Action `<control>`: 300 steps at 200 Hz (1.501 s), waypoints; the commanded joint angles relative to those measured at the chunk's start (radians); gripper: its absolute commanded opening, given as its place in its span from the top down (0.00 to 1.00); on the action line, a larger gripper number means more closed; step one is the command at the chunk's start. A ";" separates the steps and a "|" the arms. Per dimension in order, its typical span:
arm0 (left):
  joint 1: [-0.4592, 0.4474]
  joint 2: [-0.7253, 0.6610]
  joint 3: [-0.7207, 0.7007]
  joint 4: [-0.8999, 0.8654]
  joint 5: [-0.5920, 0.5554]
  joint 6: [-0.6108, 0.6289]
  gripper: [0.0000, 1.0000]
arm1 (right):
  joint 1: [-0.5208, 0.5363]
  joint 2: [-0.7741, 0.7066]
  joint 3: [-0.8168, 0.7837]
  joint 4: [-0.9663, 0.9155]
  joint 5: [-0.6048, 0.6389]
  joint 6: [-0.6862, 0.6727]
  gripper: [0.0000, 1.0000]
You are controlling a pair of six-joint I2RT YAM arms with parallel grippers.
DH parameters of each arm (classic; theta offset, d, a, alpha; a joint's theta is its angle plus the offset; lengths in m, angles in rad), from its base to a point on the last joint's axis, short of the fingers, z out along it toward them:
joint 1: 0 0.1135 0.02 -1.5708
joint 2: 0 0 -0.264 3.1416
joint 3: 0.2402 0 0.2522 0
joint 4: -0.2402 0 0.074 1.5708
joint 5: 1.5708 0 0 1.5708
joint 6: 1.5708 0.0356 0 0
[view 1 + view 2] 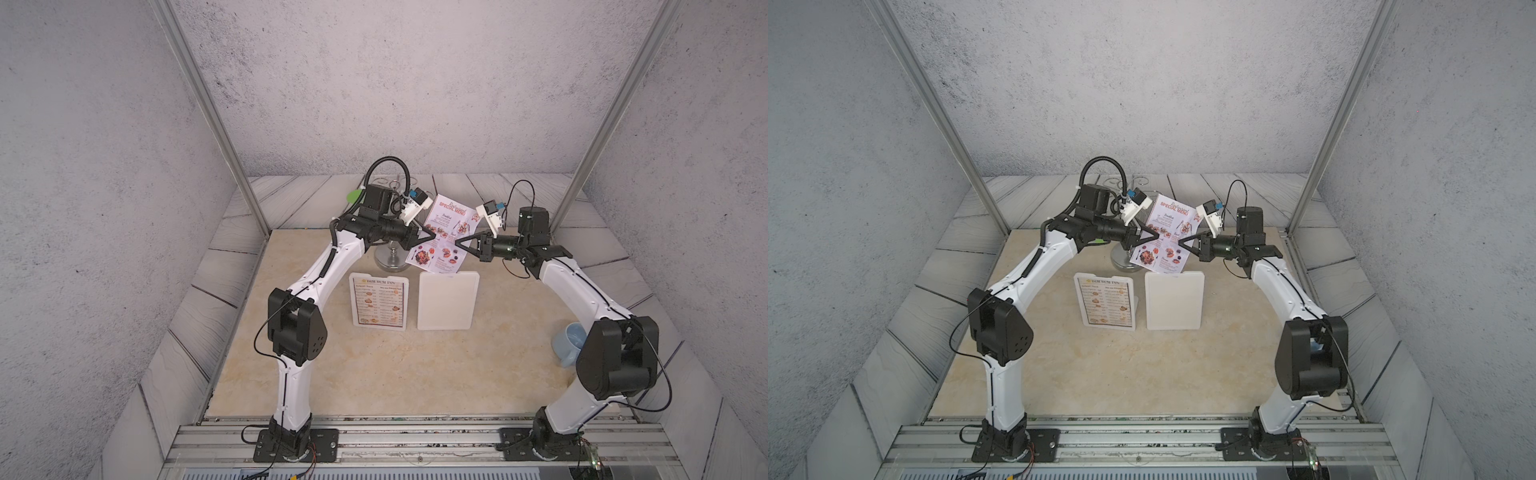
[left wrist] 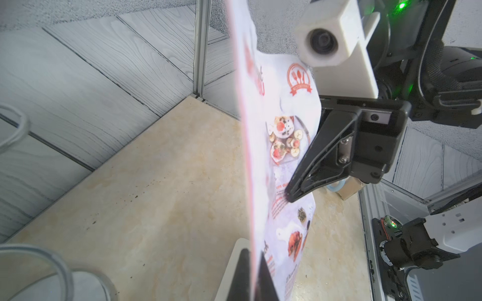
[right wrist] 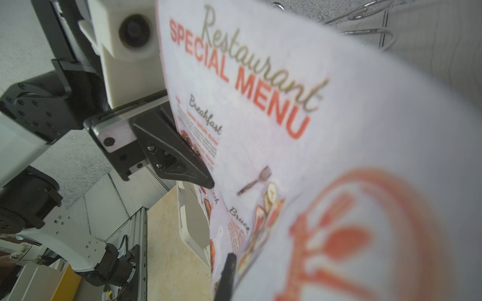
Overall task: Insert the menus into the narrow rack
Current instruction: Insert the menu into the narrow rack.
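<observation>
lilac menu [image 1: 451, 217] reads "Restaurant SPECIAL MENU", frame centre, pinched by left hand [image 1: 433, 237] and right hand [image 1: 456, 242] | "DIM SUM INN" menu [image 1: 379, 303] below | beige marbled worktop [image 1: 374, 374] | grey walls [image 1: 374, 83]

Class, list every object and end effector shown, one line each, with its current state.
Pale lilac "SPECIAL MENU" paper sheet: lifted, tilted, gripped from both sides.
Left end effector: shut on that sheet.
Right end effector: shut on that sheet.
White, dark-bordered "DIM SUM INN" sheet: on table, ungripped.
Chrome wire rack: upright, partly hidden.
</observation>
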 commanded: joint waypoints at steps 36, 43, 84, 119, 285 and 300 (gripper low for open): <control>0.001 -0.014 -0.002 0.021 0.032 0.003 1.00 | -0.003 -0.060 -0.017 -0.087 -0.001 -0.074 1.00; 0.000 -0.016 -0.003 0.021 0.036 0.004 0.99 | -0.004 -0.062 -0.017 -0.092 -0.001 -0.078 1.00; 0.000 -0.017 -0.001 0.025 0.037 0.001 0.92 | -0.003 -0.066 -0.020 -0.101 0.008 -0.086 1.00; 0.000 -0.018 -0.002 0.026 0.028 -0.002 0.83 | -0.003 -0.066 -0.020 -0.099 0.014 -0.084 1.00; 0.000 -0.061 -0.025 0.052 -0.035 -0.004 0.59 | -0.003 -0.082 -0.081 0.070 0.036 -0.005 1.00; 0.000 -0.072 -0.034 0.063 -0.042 -0.008 0.58 | -0.003 -0.080 -0.081 0.080 0.035 0.003 1.00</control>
